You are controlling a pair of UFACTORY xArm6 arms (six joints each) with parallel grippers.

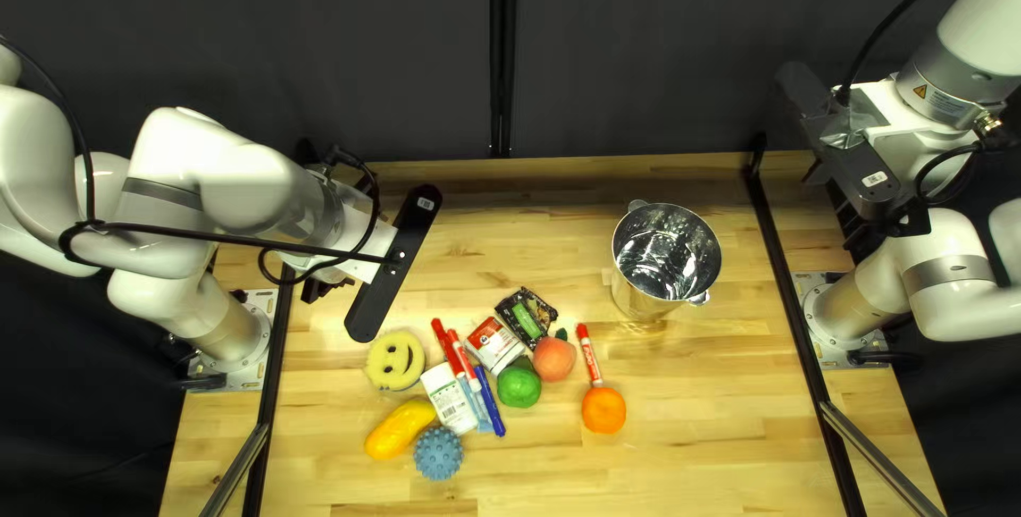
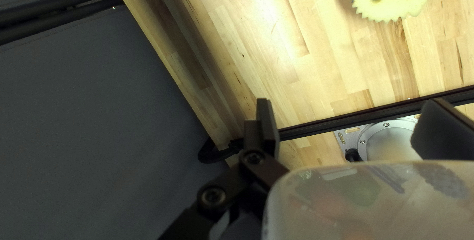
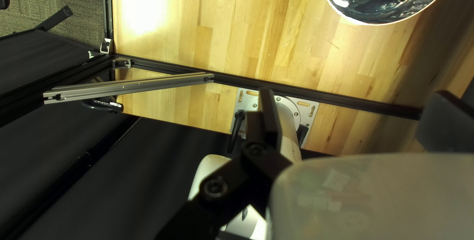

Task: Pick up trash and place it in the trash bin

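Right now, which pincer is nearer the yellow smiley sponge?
Left. In the top left view, the left pincer is up-left of the yellow smiley sponge; the right pincer is far off, beyond the metal bin.

- A yellow warning triangle [image 1: 919, 92] stood on the right arm [image 1: 973, 22].
- White labels sat on the left arm's black bar [image 1: 388, 272] and the right's dark bar [image 1: 842, 150].
- Print too small to read marked the black-and-green packet [image 1: 524, 317] and white container [image 1: 451, 400].
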